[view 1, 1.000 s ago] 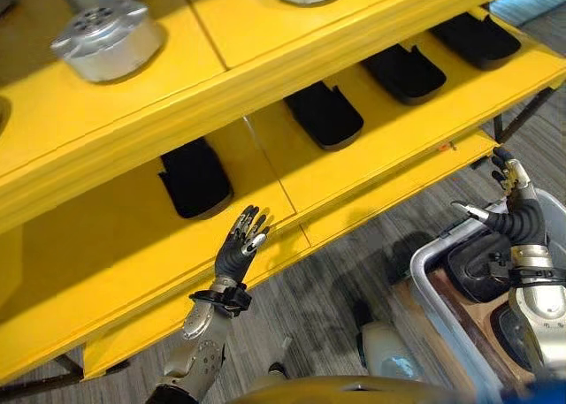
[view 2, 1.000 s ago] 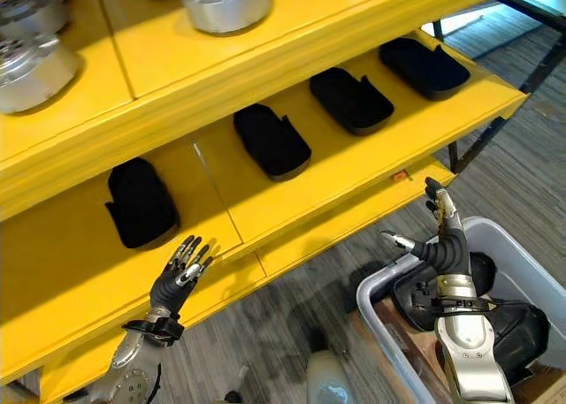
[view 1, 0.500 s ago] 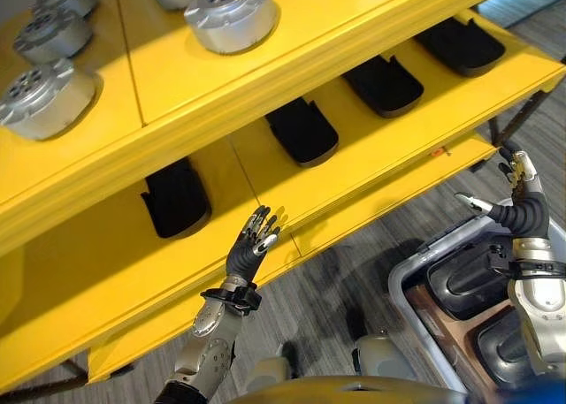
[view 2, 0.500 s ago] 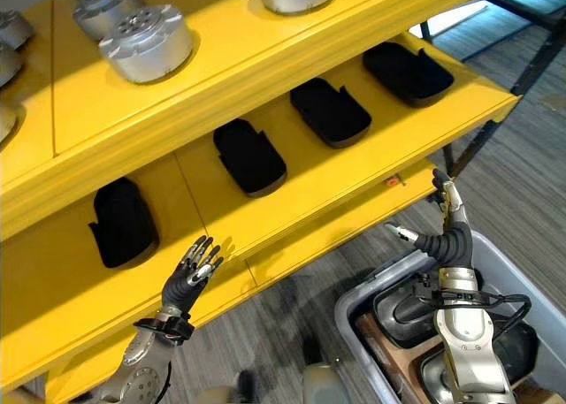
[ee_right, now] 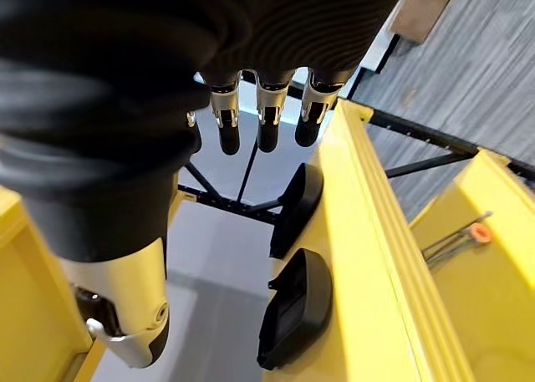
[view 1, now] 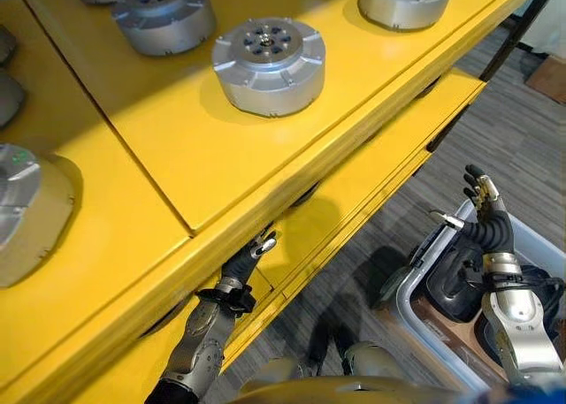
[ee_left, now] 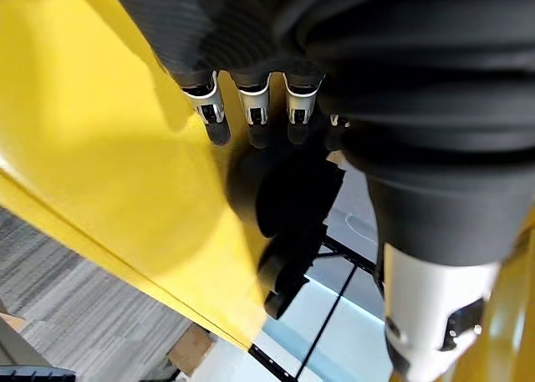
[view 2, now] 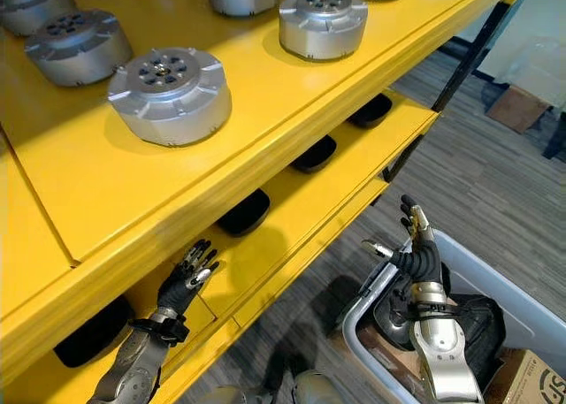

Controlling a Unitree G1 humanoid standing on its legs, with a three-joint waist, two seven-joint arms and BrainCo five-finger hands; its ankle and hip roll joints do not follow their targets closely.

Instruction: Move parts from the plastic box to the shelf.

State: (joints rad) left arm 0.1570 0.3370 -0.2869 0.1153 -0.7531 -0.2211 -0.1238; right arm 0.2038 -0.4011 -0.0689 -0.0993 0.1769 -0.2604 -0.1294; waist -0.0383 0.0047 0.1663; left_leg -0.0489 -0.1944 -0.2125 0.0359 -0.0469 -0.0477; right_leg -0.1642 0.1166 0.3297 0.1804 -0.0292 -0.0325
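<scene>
A grey plastic box (view 2: 508,285) stands on the floor at the lower right with black parts (view 2: 485,326) inside. My right hand (view 2: 416,255) is raised over the box's far corner, open, with nothing in it. My left hand (view 2: 183,283) reaches in over the lower shelf (view 2: 354,170), just under the front edge of the upper shelf (view 1: 221,156). It is open and holds nothing, its fingers (ee_left: 251,114) straight. Black parts (view 2: 243,214) lie in a row on the lower shelf. Silver round parts (view 1: 268,64) stand on the upper shelf.
A dark metal leg (view 2: 447,81) of the shelf slants down at the right end. A cardboard box (view 2: 535,382) sits inside the plastic box. Another brown box (view 2: 517,108) lies on the grey floor further off.
The camera has moved, so the upper shelf with its silver parts now takes up much more of the picture. Both hands stay open, but are no longer where they were.
</scene>
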